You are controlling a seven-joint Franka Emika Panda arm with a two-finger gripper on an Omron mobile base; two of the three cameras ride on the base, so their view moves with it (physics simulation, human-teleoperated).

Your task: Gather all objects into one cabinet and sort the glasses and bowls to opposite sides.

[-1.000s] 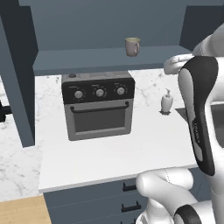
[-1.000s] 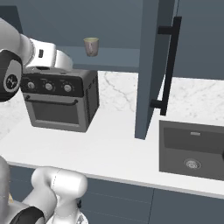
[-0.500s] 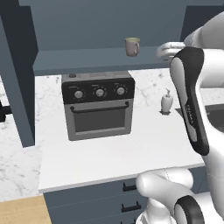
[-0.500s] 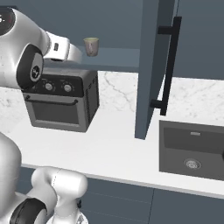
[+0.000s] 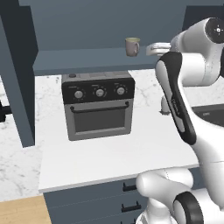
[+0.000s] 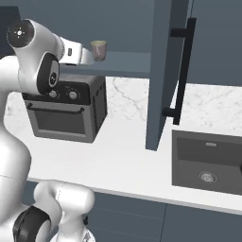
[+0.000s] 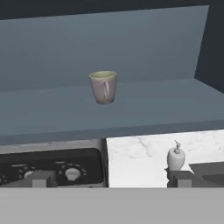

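At the far left of the left base view an open slate-blue cabinet door [image 5: 17, 78] hangs clear of the opening, so the shelf [image 5: 87, 59] behind it lies exposed for reaching in. Below the shelf, left of centre, a grey toaster oven [image 5: 98, 107] sits on the white marble counter [image 5: 109, 157]. Upper centre, the beige mug [image 5: 132, 46] stands upright on the shelf, handle toward the right of the frame. Just right of it, the gripper [image 5: 154, 49] is level with the mug and apart from it. In the hand view both fingertips [image 7: 41, 179] sit far apart at the bottom corners: spread wide, empty, probably lined up to close around the mug. A small white soap dispenser stands on the counter, lower right.
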